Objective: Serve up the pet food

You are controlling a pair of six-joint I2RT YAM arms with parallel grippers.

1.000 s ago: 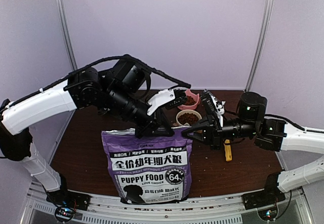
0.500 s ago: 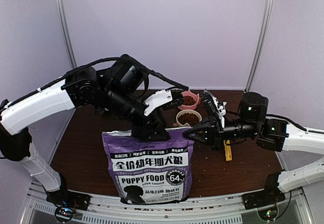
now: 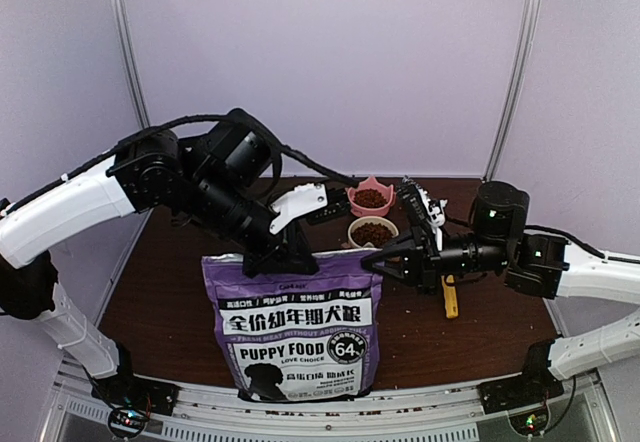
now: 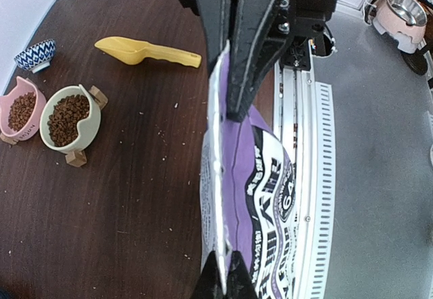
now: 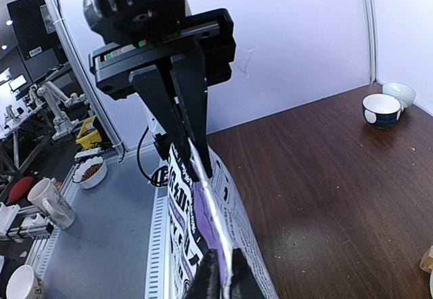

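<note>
Both pink bowl point(image 4: 26, 86) and cream bowl point(image 4: 93, 116) held kibble point(image 4: 66, 118); left gripper point(image 4: 226, 96) and right gripper point(image 5: 220, 268) pinched the purple bag point(image 3: 290, 327) by its top, at the table's point(image 4: 135, 177) near edge.

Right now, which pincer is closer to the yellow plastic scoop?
Right. The right pincer clamps a corner of the purple puppy-food bag, near the yellow plastic scoop; the left pincer clamps its top edge farther left.
</note>
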